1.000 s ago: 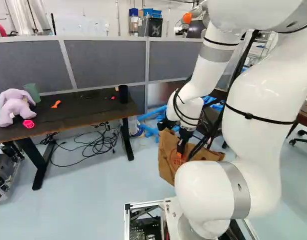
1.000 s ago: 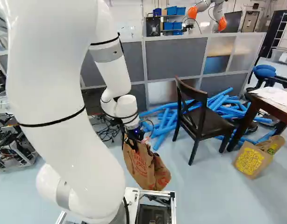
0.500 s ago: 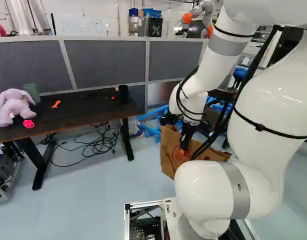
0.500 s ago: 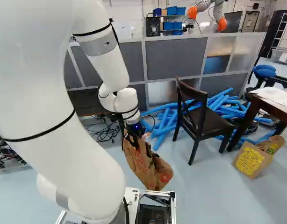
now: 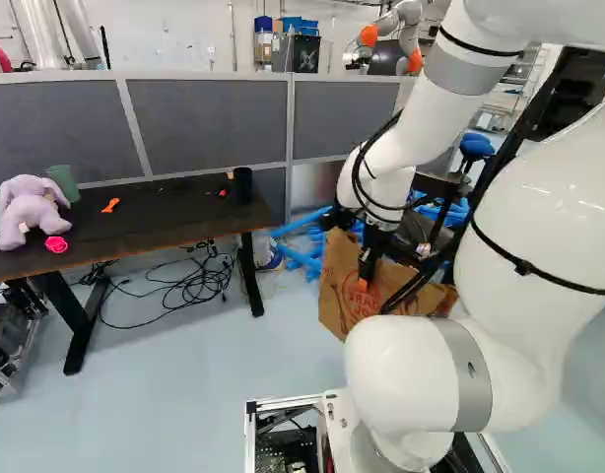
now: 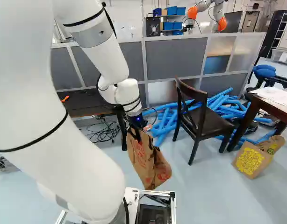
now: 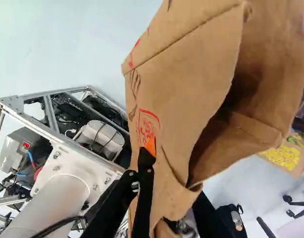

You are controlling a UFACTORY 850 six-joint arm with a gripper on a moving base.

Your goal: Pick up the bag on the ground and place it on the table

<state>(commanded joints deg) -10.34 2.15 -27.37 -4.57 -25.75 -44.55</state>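
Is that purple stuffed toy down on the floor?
No, the purple stuffed toy is up on the dark table.

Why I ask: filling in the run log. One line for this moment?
gripper: shut on brown paper bag | bag: tilted, floor contact unclear | dark table: lilac plush toy on it, bag not yet placed

I see the table [image 5: 150, 209] before the partition [image 5: 209, 123], a plush toy [image 5: 31, 210] on top, cables [image 5: 196, 288] beneath; the bag [image 6: 144, 161] is to its right, the chair [image 6: 211, 123] farther right.
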